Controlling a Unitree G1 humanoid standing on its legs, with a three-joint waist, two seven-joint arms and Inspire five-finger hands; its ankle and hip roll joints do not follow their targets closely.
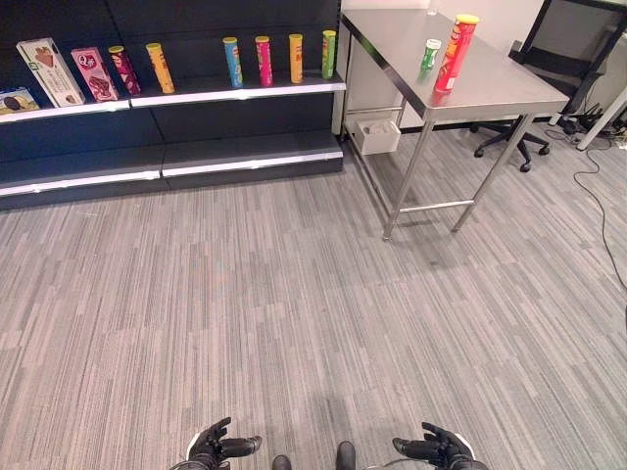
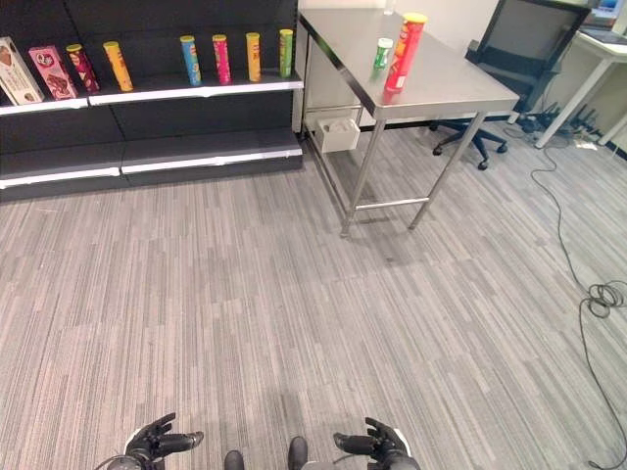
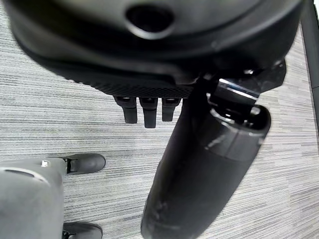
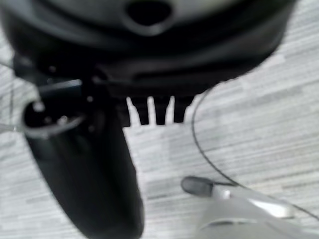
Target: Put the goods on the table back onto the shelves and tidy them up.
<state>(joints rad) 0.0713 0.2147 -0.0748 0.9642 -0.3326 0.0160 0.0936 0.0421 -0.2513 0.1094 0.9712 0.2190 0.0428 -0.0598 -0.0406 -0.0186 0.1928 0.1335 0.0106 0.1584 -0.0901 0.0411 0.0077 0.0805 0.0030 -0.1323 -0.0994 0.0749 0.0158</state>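
Left eye view: steel table (image 1: 490,93) stood at upper right, beside the dark shelves (image 1: 235,152). On the table a tall red can (image 1: 456,54) with a yellow lid stood upright, a short green can (image 1: 431,54) just beside it on its left; neither was on the shelves yet. Upper shelf board carried a row of upright cans: blue can (image 1: 232,62), pink can (image 1: 264,60), orange can (image 1: 296,58), green-yellow can (image 1: 328,54), and further left a yellow can (image 1: 159,68) and a dark red can (image 1: 123,70), then a pink box (image 1: 93,74) and a white box (image 1: 50,71) leaning. Left hand (image 1: 217,448) and right hand (image 1: 439,448) sat low at the bottom edge over grey carpet (image 1: 294,294), well apart from the table, fingers loosely spread, holding nothing.

Right eye view: same layout; office chair (image 2: 519,59) behind the table, white bin (image 2: 338,132) under it by the shelf end.

Left wrist view: left hand fingers (image 3: 144,112) straight, relaxed, empty, over carpet.

Right wrist view: right hand fingers (image 4: 159,112) straight, empty, over carpet
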